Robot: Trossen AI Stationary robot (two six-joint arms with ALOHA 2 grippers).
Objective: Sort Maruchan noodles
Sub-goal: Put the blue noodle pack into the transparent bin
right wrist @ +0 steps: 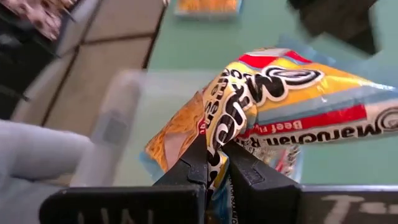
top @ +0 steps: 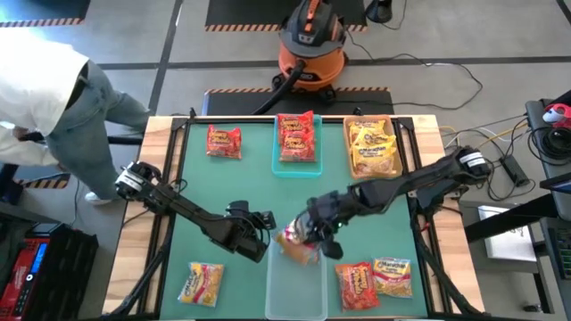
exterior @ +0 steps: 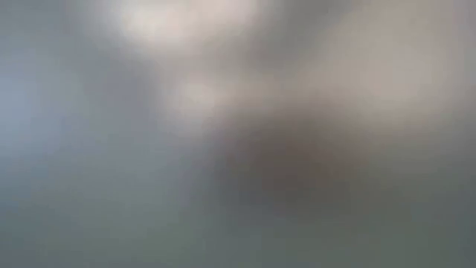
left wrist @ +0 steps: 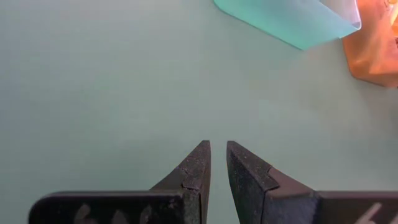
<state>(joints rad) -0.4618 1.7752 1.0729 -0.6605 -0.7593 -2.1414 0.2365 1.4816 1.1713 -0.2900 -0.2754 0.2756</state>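
Observation:
My right gripper (top: pixel 310 234) is shut on a yellow, red and pale blue Maruchan packet (right wrist: pixel 292 99), held over the far end of the clear bin (top: pixel 296 281). My left gripper (top: pixel 265 234) hangs shut and empty over the green mat (left wrist: pixel 112 87), just left of that bin. A teal bin (top: pixel 297 143) holds red packets and a tan bin (top: pixel 372 147) holds yellow ones. Loose packets lie flat on the mat: a red one (top: pixel 224 141) at far left, a yellow one (top: pixel 201 283) at near left, and two (top: pixel 373 280) at near right. The low view shows only blur. My right gripper pinches a crumpled edge of the packet (right wrist: pixel 214 152) between its two fingers. The fingers slant down toward the table's near left. The packet is lifted clear and tilted, and it reaches out past the fingertips above the clear bin.
A person in a white top (top: pixel 40 94) stands by the table's far left corner. An orange shop vacuum (top: pixel 308 49) sits behind the far edge. Bare mat lies between the left arm and the far red packet.

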